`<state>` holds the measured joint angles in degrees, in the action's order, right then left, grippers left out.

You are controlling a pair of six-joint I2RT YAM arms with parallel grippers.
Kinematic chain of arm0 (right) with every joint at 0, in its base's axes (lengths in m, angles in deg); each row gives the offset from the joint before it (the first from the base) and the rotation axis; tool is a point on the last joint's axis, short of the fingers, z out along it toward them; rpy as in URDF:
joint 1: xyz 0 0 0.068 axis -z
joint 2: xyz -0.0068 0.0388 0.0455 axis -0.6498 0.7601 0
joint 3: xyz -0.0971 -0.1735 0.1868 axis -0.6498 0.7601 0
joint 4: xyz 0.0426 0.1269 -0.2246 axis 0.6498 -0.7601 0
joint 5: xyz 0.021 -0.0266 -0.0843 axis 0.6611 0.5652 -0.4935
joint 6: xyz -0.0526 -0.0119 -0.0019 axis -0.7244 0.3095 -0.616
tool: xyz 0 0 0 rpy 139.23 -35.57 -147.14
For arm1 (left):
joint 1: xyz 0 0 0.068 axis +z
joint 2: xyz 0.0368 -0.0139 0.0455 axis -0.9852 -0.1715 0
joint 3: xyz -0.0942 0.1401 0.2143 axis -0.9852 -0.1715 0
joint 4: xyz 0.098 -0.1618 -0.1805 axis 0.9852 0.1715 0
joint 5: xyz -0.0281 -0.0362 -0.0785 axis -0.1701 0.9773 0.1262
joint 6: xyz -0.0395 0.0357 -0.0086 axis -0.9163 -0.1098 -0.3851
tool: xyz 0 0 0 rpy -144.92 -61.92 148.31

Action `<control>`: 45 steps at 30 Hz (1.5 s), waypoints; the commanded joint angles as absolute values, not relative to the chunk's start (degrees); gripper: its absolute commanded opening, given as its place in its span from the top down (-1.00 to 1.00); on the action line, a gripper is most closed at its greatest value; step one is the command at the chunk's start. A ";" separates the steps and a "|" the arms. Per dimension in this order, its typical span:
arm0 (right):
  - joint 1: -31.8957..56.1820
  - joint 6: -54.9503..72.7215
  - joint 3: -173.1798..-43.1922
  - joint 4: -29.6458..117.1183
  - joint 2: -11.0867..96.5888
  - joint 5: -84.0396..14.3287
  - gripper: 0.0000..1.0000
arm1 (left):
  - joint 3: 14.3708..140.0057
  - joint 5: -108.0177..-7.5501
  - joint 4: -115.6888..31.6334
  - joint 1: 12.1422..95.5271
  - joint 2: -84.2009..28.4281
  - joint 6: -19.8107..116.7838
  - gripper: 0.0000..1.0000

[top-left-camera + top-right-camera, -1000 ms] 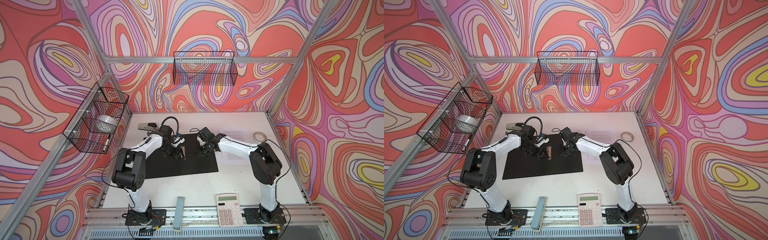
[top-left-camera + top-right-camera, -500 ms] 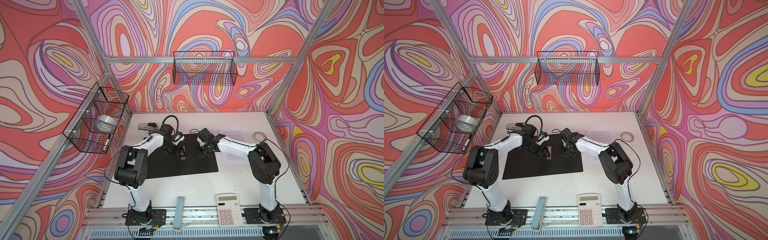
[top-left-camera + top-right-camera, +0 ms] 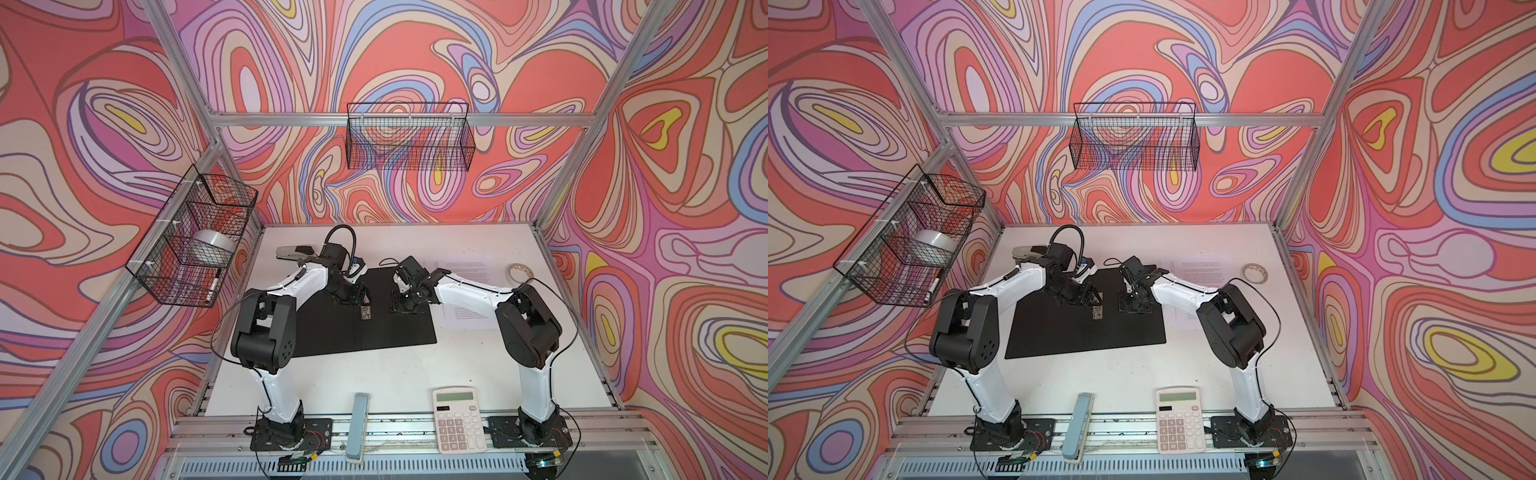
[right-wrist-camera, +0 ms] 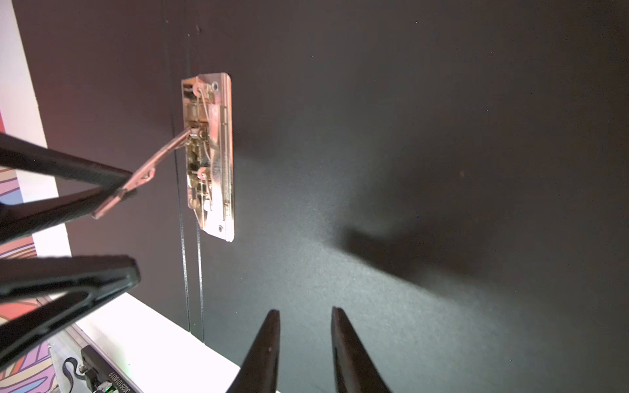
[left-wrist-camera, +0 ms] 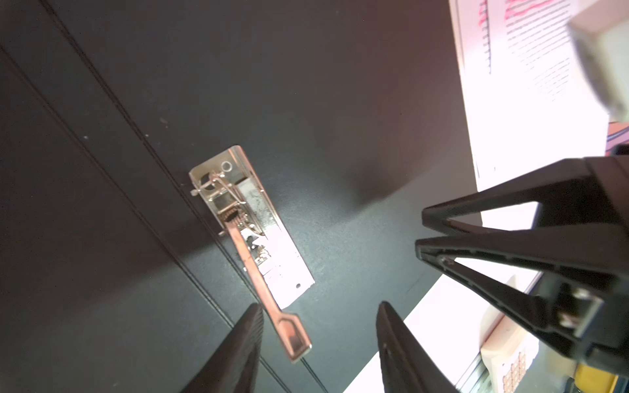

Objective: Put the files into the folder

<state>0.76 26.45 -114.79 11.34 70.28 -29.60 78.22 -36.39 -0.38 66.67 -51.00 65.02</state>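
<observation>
You see the folder [image 3: 374, 332] lying open and flat on the white worktop [image 3: 374, 386], with only its black inside showing. Its metal clip [image 5: 252, 221] sits by the centre fold, its lever [image 5: 294, 340] raised. The left tool [image 5: 318, 306] hovers at the lever's end, jaws wide with the tip between them; whether a finger touches it is hard to make out. The right tool [image 4: 305, 310] hangs over the bare black panel, jaws narrowly apart, holding nothing. The files [image 3: 467, 266] lie on the worktop just beside the folder's right edge, partly hidden under the right arm [image 3: 469, 291]. Their text is too small to read.
</observation>
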 commanded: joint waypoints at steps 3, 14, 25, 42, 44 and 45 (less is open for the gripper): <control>0.84 26.79 -113.81 12.51 70.93 -29.34 0.44 | 77.56 -46.98 -2.09 66.59 -48.20 65.63 -0.11; 0.90 26.79 -114.25 13.09 71.40 -29.45 0.44 | 68.78 -50.53 -4.67 66.50 -33.31 82.69 -0.18; 0.90 27.09 -115.11 12.49 71.83 -29.44 0.44 | 63.60 -53.11 -9.18 63.46 -34.16 90.03 -0.30; 0.98 26.69 -116.36 11.42 72.50 -29.62 0.44 | 61.94 -64.72 -20.49 61.23 -37.13 90.40 -0.34; 0.98 26.51 -116.49 11.41 72.63 -29.51 0.45 | 62.05 -65.08 -20.58 61.28 -37.65 90.48 -0.34; 0.98 26.60 -116.53 11.34 72.66 -29.44 0.44 | 62.05 -65.28 -20.71 61.28 -37.84 90.47 -0.34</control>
